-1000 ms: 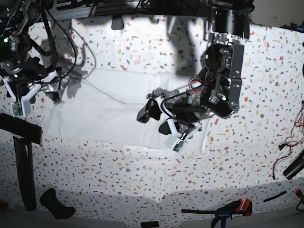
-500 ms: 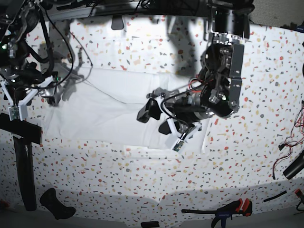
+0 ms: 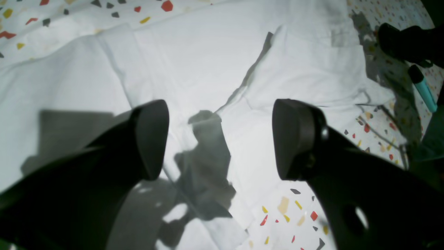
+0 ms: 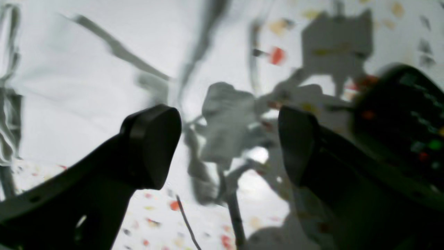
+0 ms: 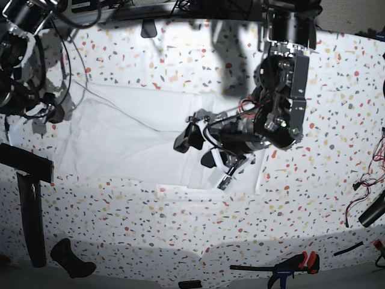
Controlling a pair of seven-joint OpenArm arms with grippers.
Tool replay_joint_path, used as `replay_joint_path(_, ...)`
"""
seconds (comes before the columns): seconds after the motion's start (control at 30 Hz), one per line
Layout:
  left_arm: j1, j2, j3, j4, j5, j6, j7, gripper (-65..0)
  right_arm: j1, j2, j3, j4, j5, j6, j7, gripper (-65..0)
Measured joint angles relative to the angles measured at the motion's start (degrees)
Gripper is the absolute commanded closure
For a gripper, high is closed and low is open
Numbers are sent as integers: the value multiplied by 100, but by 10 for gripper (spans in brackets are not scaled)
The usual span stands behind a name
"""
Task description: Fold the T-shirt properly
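The white T-shirt [image 5: 126, 138] lies flat across the middle of the speckled table [image 5: 180, 229], with a diagonal fold crease. My left gripper [image 5: 197, 147] hovers open over the shirt's right part, near its front edge. In the left wrist view the left gripper [image 3: 220, 139] has its two dark fingers [image 3: 149, 139] wide apart above the cloth [image 3: 190, 52], holding nothing. My right gripper [image 5: 51, 114] is at the shirt's left edge. In the blurred right wrist view the right gripper [image 4: 229, 146] is open and empty above the cloth [image 4: 69, 69] and table.
Black bars [image 5: 30, 198] lie at the table's left front, with a black handle [image 5: 72, 259] below them. A red-handled clamp [image 5: 295, 265] lies at the front right. Cables [image 5: 379, 156] and a black object [image 5: 373, 214] are at the right edge. A teal object [image 3: 423, 92] is left of the shirt.
My right arm has lowered and swung toward the far left, away from the shirt's left front corner. The left arm and the shirt have barely moved.
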Motion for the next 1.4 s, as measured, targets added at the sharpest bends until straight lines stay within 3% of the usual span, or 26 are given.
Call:
replay_joint_path(0.13, 0, 0, 0, 0, -2, 0, 0, -449, 212, 417, 2, -717, 409, 59, -24, -465)
replay_joint_path(0.23, -2, -2, 0, 0, -2, -2, 0, -449, 485, 518, 4, -1373, 634, 59, -46, -465)
replay_joint_path(0.43, 0, -2, 0, 0, 0, 0, -2, -449, 752, 514, -245, -2238, 651, 63, -105, -465)
replay_joint_path(0.7, 0, -2, 0, 0, 2, -2, -2, -449, 811, 549, -1075, -2236, 828, 63, 129, -465)
replay_joint_path(0.87, 0, 0, 0, 0, 0, -2, -2, -449, 831, 339, -1370, -2223, 835, 81, 304, -465)
replay_joint_path(1.0, 0, 0, 0, 0, 0, -2, -2, -449, 848, 107, -1390, -2216, 984, 109, -4, -465)
replay_joint_path(1.3, 0, -2, 0, 0, 4, -2, 70, -449, 863, 116, -1390, -2210, 981, 122, -214, -465)
replay_joint_path(1.4, 0, 0, 4, 0, 619, -55, 107, -449, 866, 118, -1390, -2208, 1001, 125, -396, -465)
